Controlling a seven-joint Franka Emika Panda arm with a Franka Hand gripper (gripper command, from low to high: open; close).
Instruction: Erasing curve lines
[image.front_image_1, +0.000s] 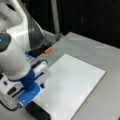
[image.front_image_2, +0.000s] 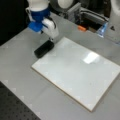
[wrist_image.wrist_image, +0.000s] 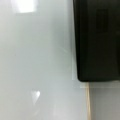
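Note:
The white board (image.front_image_1: 75, 85) lies flat on the grey table, and I see it in both front views (image.front_image_2: 75, 67) and in the wrist view (wrist_image.wrist_image: 37, 62). No dark wavy stroke shows on it anywhere; its surface looks blank apart from glare. A black eraser block (image.front_image_2: 44, 48) rests on the board's corner at a front view's left, and shows again low in a front view (image.front_image_1: 37, 111) and large on the wrist view's right (wrist_image.wrist_image: 97, 40). My gripper (image.front_image_2: 51, 39) stands straight over it (image.front_image_1: 40, 87), wide open.
A small orange object (image.front_image_2: 81, 28) (image.front_image_1: 48, 50) lies on the table beyond the board. Equipment boxes and a bluish packet (image.front_image_2: 102, 30) stand along the far edge. The board's thin wooden edge (wrist_image.wrist_image: 88, 102) runs beside the eraser. A perforated dark surface (image.front_image_2: 15, 107) borders the table.

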